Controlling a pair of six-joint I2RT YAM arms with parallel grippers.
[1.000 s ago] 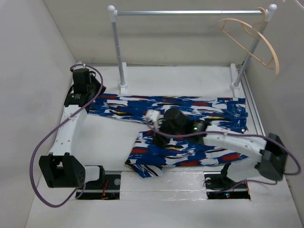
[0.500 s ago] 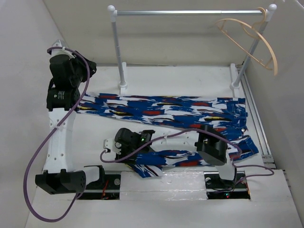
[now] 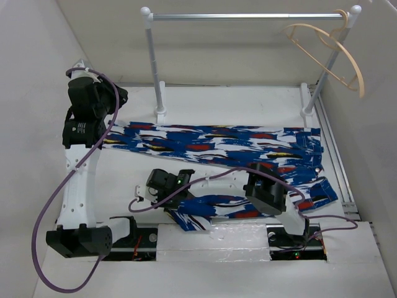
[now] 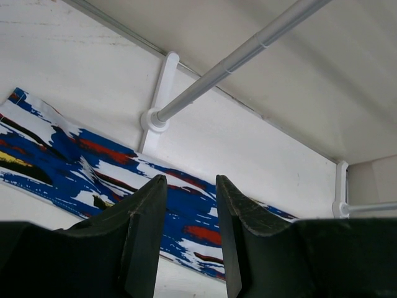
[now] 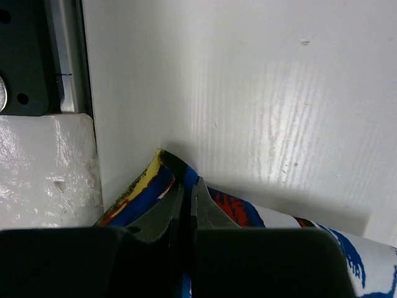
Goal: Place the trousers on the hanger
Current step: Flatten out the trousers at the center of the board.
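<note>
White table (image 3: 236,102) inside pale walls. Trousers (image 3: 211,143) flat on it: soft, busy blue, white and red print, black and yellow flecks; one leg stretched across the middle, the other folded toward the near edge. Right gripper (image 5: 187,186) low at that fold's left end, fingers pressed together, pinching the hem. Left gripper (image 4: 190,183) raised over the far-left corner, fingers parted, nothing between. Hanger (image 3: 327,38), thin and tan, hooked on the silver rail (image 3: 248,17) above the far-right corner.
</note>
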